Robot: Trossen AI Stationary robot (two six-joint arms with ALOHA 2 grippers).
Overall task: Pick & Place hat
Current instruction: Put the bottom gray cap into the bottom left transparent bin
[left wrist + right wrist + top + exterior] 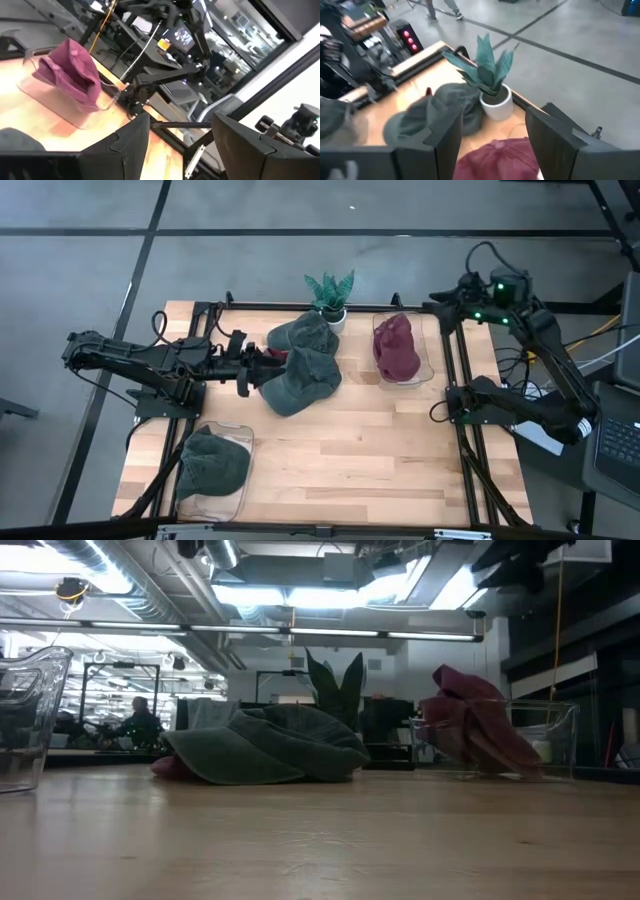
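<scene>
A maroon hat point(396, 346) lies crumpled in a clear tray point(425, 370) at the far right of the table. My right gripper point(437, 304) hangs open well above it, nothing between its fingers; in its wrist view the hat point(500, 157) shows below them. Two grey-green hats point(305, 370) lie heaped on the table's far middle, with a bit of red cloth point(275, 355) under their left edge. My left gripper point(262, 370) stands level and open above that edge, holding nothing point(180, 130). A third green hat point(215, 462) fills a clear tray point(240, 500) at the near left.
A small potted plant point(330, 292) in a white pot stands at the table's far edge, between the green heap and the maroon hat's tray. Bare wood runs across the middle and near right of the table. Black frame rails border the left and right sides.
</scene>
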